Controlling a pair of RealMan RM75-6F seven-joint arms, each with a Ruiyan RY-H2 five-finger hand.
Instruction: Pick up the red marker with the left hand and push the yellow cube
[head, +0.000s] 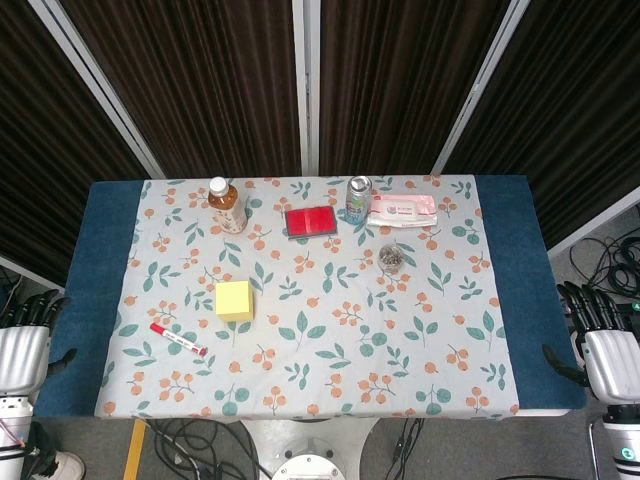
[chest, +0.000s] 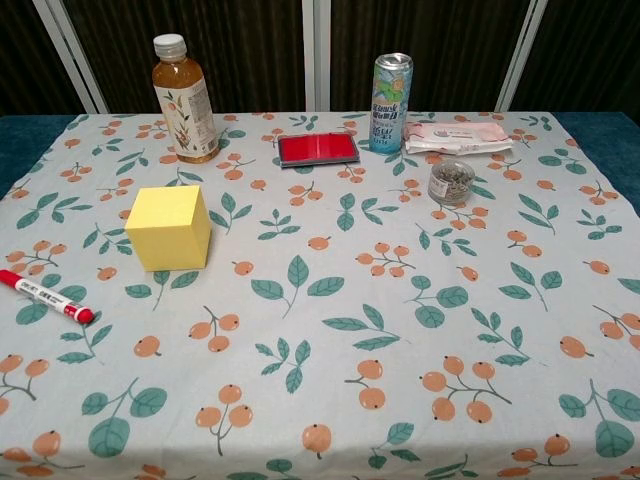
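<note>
Red marker (head: 178, 340) lies near yellow cube (head: 234, 300) | left robot hand (head: 28, 312), right robot hand (head: 592, 310): seemingly apart, empty

- i seem to be in a lab or test room, not a home: dark ribbed panels (head: 200, 90) in pale metal frames wall off the space behind my table (head: 515, 300).
- loose black cables (head: 610, 255) trail over the grey floor at my right, and more lie tangled under the table's near edge.
- the table wears a blue cover with a leaf-and-berry cloth (chest: 330, 300) on top, and small everyday items are spread across it like props.
</note>
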